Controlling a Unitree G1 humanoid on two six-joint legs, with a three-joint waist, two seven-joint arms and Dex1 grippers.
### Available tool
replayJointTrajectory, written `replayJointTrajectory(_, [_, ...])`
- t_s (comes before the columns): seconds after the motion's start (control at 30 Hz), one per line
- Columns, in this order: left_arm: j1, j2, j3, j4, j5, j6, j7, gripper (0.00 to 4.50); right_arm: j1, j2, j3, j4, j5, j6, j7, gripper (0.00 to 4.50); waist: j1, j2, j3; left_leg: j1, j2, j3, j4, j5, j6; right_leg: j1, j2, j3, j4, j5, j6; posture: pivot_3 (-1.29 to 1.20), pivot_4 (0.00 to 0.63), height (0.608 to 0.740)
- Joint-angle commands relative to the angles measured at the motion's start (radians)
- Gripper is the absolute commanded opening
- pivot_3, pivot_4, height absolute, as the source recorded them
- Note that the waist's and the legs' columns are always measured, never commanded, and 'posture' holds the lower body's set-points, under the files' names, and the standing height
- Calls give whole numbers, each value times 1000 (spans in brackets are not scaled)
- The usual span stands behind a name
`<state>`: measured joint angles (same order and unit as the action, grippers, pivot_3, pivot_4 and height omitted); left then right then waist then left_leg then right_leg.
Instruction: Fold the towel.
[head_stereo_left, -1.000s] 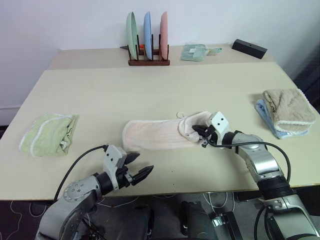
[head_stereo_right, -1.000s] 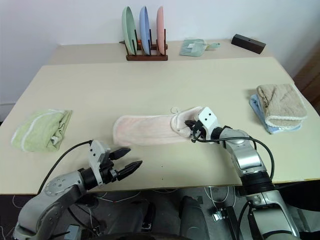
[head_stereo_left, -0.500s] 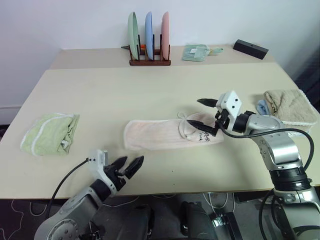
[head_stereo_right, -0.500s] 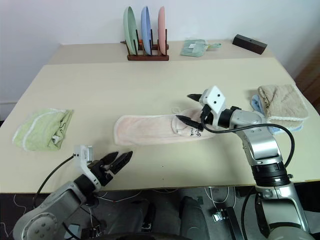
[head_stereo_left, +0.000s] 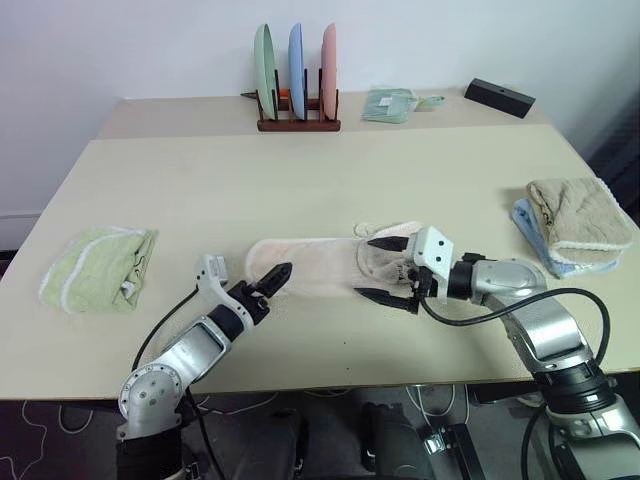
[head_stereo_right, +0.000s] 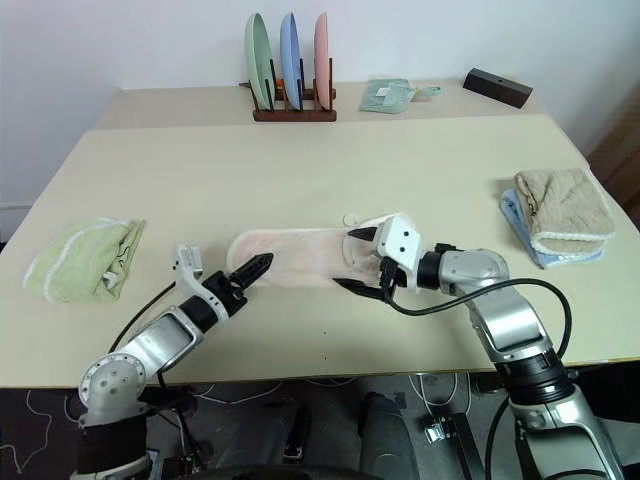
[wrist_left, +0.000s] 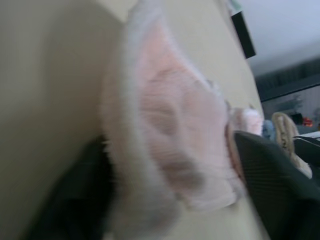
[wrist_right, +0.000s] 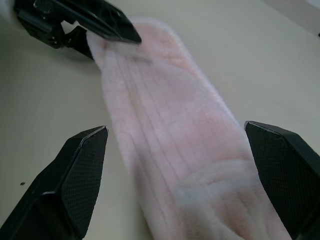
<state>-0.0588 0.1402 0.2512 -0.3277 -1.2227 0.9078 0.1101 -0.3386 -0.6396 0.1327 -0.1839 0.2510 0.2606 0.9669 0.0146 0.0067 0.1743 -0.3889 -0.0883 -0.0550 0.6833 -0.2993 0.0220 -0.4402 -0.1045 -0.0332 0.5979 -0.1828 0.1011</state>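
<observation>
The pale surface (head_stereo_left: 200, 190) spans the scene, and the pink towel (head_stereo_left: 310, 268) lies near its middle as a long strip running from nine o'clock to three o'clock, its three o'clock end folded back on itself into a thicker flap. The beige towel (head_stereo_left: 578, 212) sits on a blue cloth (head_stereo_left: 528, 225) at about three o'clock of the pink towel, well apart from it, and the light green towel (head_stereo_left: 98, 268) lies crumpled at nine o'clock, also well apart. A rack of three upright plates (head_stereo_left: 296, 72) stands far off at twelve o'clock, with a small green cloth (head_stereo_left: 390, 104) and a black block (head_stereo_left: 499, 97) toward one o'clock. The right tool (head_stereo_left: 386, 268) hovers over the towel's folded end with its fingers spread wide on either side of the strip, gripping nothing. The left tool (head_stereo_left: 270, 279) reaches the towel's nine o'clock end; its wrist view is blurred, but the fingers seem to straddle the edge, and whether they have closed on it I cannot tell.
</observation>
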Motion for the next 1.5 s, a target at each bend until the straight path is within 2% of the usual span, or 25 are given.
replayJointTrajectory(0.03, [2, 7, 13, -8, -20, -15, -15, 1757, -3, -13, -33, -26, -1, -26, -8, 4500, 0, 0, 0, 0, 0, 0, 0, 0, 0, 0, 0, 0, 0, 0, 0, 0, 150, 740])
replayJointTrajectory(0.1, [0, 8, 31, -7, -28, -32, -19, 669, 3, -19, -40, -23, -4, -34, -8, 4500, 0, 0, 0, 0, 0, 0, 0, 0, 0, 0, 0, 0, 0, 0, 0, 0, 150, 740])
replayJointTrajectory(0.13, [-1, 12, 40, -8, -31, -39, -22, 261, 6, -25, -44, -19, -7, -39, -8, 4500, 0, 0, 0, 0, 0, 0, 0, 0, 0, 0, 0, 0, 0, 0, 0, 0, 150, 740])
replayJointTrajectory(0.17, [-1, 19, 45, -10, -30, -44, -28, 53, 8, -30, -48, -14, -9, -44, -8, 4500, 0, 0, 0, 0, 0, 0, 0, 0, 0, 0, 0, 0, 0, 0, 0, 0, 150, 740])
replayJointTrajectory(0.4, [20, 100, 97, -43, 21, -124, -123, 53, -8, -61, -79, 41, -19, -83, 0, 4500, -1, 0, 0, 0, 0, 0, 0, 0, 0, 0, 0, 0, 0, 0, 0, 0, 150, 740])
replayJointTrajectory(0.5, [31, 218, 178, -85, 32, -161, -221, 53, -20, -74, -95, 82, -26, -104, 5, 4500, -2, -1, 0, 0, 0, 0, 0, 0, 0, 0, 0, 0, 0, 0, 0, 0, 150, 740])
replayJointTrajectory(0.6, [19, 327, 173, -121, 67, -167, -307, 53, -28, -70, -95, 104, -30, -117, 9, 4500, -2, -1, 0, 0, 1, 0, -1, 0, 0, -1, 0, 0, 0, 0, -1, 0, 150, 740])
replayJointTrajectory(0.7, [-59, 405, 83, -149, 127, -157, -375, 53, -40, -60, -86, 128, -37, -131, 7, 4500, 6, -1, 1, 0, 0, 0, -1, 0, 0, 0, 0, 0, -1, 0, -1, 0, 150, 740])
replayJointTrajectory(0.77, [-99, 421, 38, -152, 155, -152, -393, 53, -46, -55, -82, 137, -39, -134, 6, 4500, 10, -1, 1, 0, -1, 0, 0, 0, 0, 1, 0, 0, -1, 0, -1, 0, 150, 740])
replayJointTrajectory(0.83, [-269, 435, -198, -132, 312, -129, -454, 53, -55, -48, -82, 167, -45, -141, 1, 4500, 20, -1, 1, 0, -1, 0, 0, 0, 0, 1, 0, 1, -1, 0, 0, 0, 150, 740])
replayJointTrajectory(0.9, [-423, 403, -400, -54, 448, -114, -506, 53, -60, -47, -88, 192, -52, -147, -9, 4500, 34, -2, 1, 0, -1, -2, 0, 1, -1, 2, 0, 0, -1, 0, -1, 0, 150, 740])
replayJointTrajectory(1.03, [-544, 323, -539, 80, 566, -80, -518, 53, -57, -51, -101, 209, -58, -152, -23, 4500, 13, -2, 1, 1, -3, -1, 0, 0, 1, 3, 2, 4, -2, 1, 0, 0, 150, 740])
replayJointTrajectory(1.1, [-595, 291, -653, 119, 655, -85, -555, 53, -44, -61, -113, 211, -64, -156, -30, 4500, 1, -2, 1, 1, -2, -2, -2, 0, 0, 0, 3, 5, -2, 1, 1, 0, 150, 740])
replayJointTrajectory(1.2, [-618, 246, -726, 174, 731, -87, -582, 53, -33, -68, -128, 214, -71, -161, -42, 4500, -3, -2, 1, 0, -2, -3, -3, 1, -1, -2, 4, 5, -1, 0, 1, 0, 150, 740])
replayJointTrajectory(1.33, [-604, 227, -745, 214, 803, -97, -602, 53, -16, -71, -141, 210, -70, -166, -47, 4500, -3, -2, 1, 0, -1, -3, -2, 1, -1, -2, 3, 6, -1, 0, 1, 0, 150, 740])
replayJointTrajectory(1.43, [-581, 212, -709, 193, 788, -79, -630, 1012, -7, -71, -144, 211, -73, -173, -48, 4500, -1, -2, 1, 0, -2, -4, -2, 1, -1, -2, 3, 6, -1, 0, 1, 0, 150, 740])
replayJointTrajectory(1.47, [-575, 214, -701, 183, 788, -75, -639, 1419, -6, -71, -144, 213, -74, -175, -49, 4500, -1, -2, 1, 0, -2, -4, -2, 1, -1, -2, 3, 6, -1, 0, 1, 0, 150, 740])
replayJointTrajectory(1.5, [-569, 215, -691, 174, 786, -70, -646, 2033, -6, -70, -144, 216, -75, -177, -50, 4500, -1, -2, 1, 0, -2, -4, -1, 1, -1, -2, 3, 6, -1, 0, 1, 0, 150, 740])
